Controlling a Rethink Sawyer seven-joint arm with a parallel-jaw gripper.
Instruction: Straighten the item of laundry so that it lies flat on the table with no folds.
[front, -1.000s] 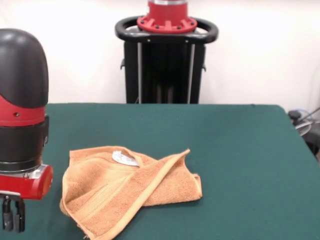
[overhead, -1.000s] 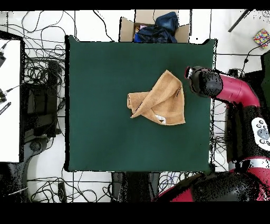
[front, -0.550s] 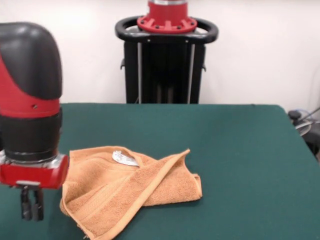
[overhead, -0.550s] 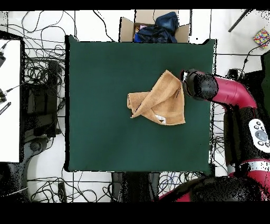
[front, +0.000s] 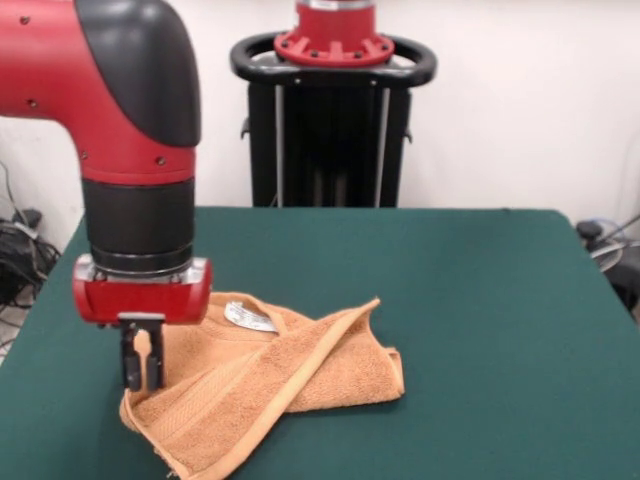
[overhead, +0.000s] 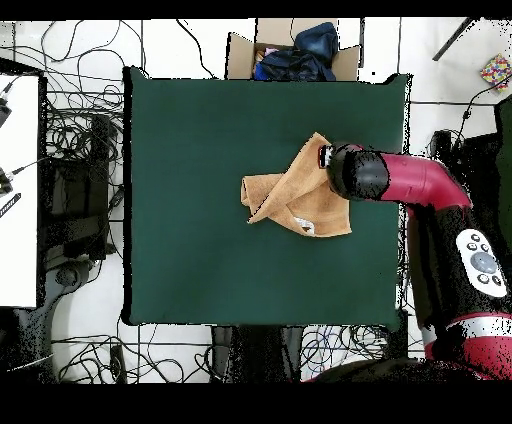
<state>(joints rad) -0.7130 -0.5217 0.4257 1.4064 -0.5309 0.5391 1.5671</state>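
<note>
A red and black robot arm (front: 135, 130) reaches down over a dark green desk (front: 480, 300) on which an orange-tan towel (front: 260, 385) lies crumpled. In the front view the towel sits left of the desk's centre, towards the near edge. It is folded over itself: one flap with a woven border band runs diagonally across the top from the lower left up to a raised corner at the right, and a thicker bunched fold lies beneath it on the right side. A small white label (front: 248, 317) shows near the towel's far edge.

The gripper (front: 143, 372) hangs vertically over the towel's left end, its two dark fingers (front: 132, 362) pointing straight down and drawn close together, with only a thin sliver of towel colour visible between them. Their tips seem to be at or just above the cloth, though the angle makes it hard to tell whether they touch it, and they do not visibly pinch any fabric.

In the overhead view the towel (overhead: 290, 195) lies right of the desk's (overhead: 200, 150) centre, and the arm's (overhead: 400, 180) dark rounded end covers its right-hand part. A cardboard box (overhead: 290, 50) holding dark blue fabric sits beyond the desk's top edge, and cables (overhead: 80, 130) spread over the floor around the desk.
</note>
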